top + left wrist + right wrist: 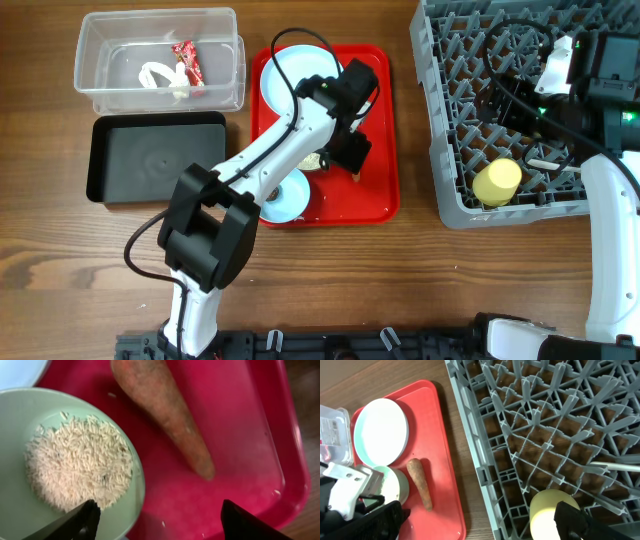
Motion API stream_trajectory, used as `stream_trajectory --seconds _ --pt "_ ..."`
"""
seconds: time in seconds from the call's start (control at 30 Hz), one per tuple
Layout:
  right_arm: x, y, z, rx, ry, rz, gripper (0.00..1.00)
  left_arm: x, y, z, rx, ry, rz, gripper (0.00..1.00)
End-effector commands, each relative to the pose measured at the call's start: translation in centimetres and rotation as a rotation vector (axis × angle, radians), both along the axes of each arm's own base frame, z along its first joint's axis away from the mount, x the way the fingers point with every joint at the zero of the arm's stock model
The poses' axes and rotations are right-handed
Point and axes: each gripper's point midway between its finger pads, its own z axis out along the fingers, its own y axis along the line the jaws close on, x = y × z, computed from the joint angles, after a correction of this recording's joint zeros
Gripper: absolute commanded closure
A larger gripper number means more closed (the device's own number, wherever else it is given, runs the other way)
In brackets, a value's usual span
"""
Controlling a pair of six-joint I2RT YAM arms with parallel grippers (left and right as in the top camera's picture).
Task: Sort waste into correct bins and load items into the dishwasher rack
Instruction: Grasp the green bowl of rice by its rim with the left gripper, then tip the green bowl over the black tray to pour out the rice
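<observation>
The left gripper (350, 152) (160, 522) is open and empty, low over the red tray (375, 195). One finger is over the rim of a pale bowl of white rice (75, 465); the other is over bare tray. The orange carrot (165, 415) lies on the tray just ahead of the fingers and also shows in the right wrist view (420, 491). The right gripper (505, 100) (480, 525) is open and empty over the grey dishwasher rack (450, 190). The yellow cup (497, 182) and white spoon (545, 162) lie in the rack. The red wrapper (188, 62) and white tissue (155, 75) lie in the clear bin (90, 95).
The black bin (105, 190) sits in front of the clear bin. A pale blue plate (295, 75) lies at the tray's far end and a pale blue bowl (283, 203) at its near end. The left arm crosses the tray diagonally. A few rice grains lie loose on the tray.
</observation>
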Motion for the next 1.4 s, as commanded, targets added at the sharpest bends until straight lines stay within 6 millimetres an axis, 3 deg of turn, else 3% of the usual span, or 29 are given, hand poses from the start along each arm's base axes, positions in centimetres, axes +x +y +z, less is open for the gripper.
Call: stream_trajectory --seconds 0.0,0.13,0.33,0.53,0.63,0.73,0.93,1.17,1.27,1.37 --pt "-0.2 -0.2 -0.2 -0.018 0.005 0.006 0.01 0.2 0.5 -0.9 -0.004 -0.018 -0.012 0.27" --pt "-0.3 -0.2 -0.2 -0.018 0.007 0.006 0.02 0.3 0.4 -1.5 -0.008 -0.024 -0.011 0.55" --pt "-0.3 -0.2 -0.2 -0.014 0.007 0.000 0.02 0.1 0.5 -3.3 0.015 0.008 -0.011 0.68" --pt "-0.2 -0.2 -0.2 -0.015 0.007 0.000 0.02 1.1 0.8 -3.2 0.039 -0.036 0.015 0.93" --pt "-0.2 -0.2 -0.2 -0.015 0.007 0.001 0.02 1.2 0.7 -3.1 0.033 -0.038 0.029 0.96" --pt "-0.2 -0.2 -0.2 -0.015 0.007 0.000 0.02 1.6 0.4 -0.8 0.004 -0.068 0.052 0.96" --pt "-0.3 -0.2 -0.2 -0.014 0.010 0.001 0.01 2.6 -0.3 6.5 -0.101 -0.202 0.055 0.96" --pt "-0.3 -0.2 -0.2 -0.019 0.008 0.007 0.01 2.5 0.2 10.0 -0.147 -0.259 0.074 0.96" --pt "-0.3 -0.2 -0.2 -0.019 0.008 0.006 0.01 2.8 2.3 12.5 -0.179 -0.282 0.137 0.96" --pt "-0.3 -0.2 -0.2 -0.021 0.008 0.009 0.02 2.7 6.6 14.8 -0.231 -0.250 0.247 0.96"
